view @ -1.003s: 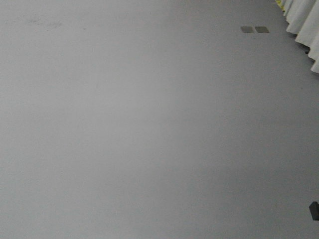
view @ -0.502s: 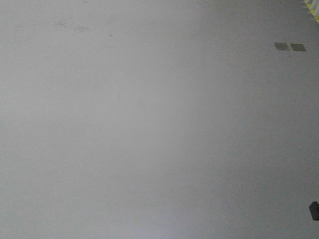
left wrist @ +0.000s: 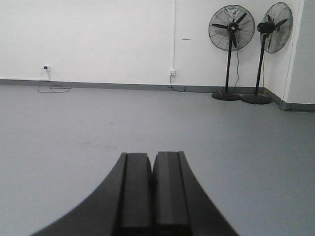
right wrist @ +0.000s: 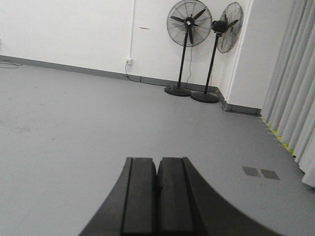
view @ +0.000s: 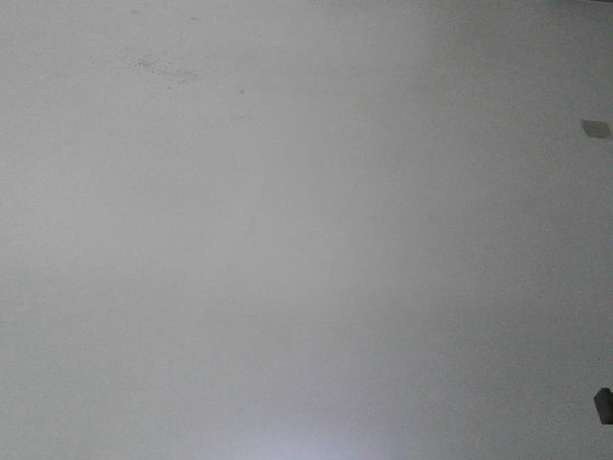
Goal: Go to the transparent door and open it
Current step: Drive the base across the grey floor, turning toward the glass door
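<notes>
No writing, number, brand or sign can be read in any view. The black wire-caged pedestal fan (left wrist: pixel 231 28) and the second black pedestal fan (left wrist: pixel 274 20) are too small to show a badge. The small dark mark (left wrist: pixel 186 39) on the white painted wall (left wrist: pixel 98 39) is too blurred to read.

Ahead of my left gripper (left wrist: pixel 152 158) the floor (left wrist: pixel 74 123) runs to the back wall (left wrist: pixel 98 39). At its foot, far left, a cable (left wrist: pixel 54 89) lies below a socket (left wrist: pixel 46 68). In the right corner the first fan (left wrist: pixel 231 29) stands just left of the second fan (left wrist: pixel 275 22). From my right gripper (right wrist: pixel 157 162), the curtain (right wrist: pixel 295 98) hangs along the right, with the floor plates (right wrist: pixel 261 172) just left of it.
</notes>
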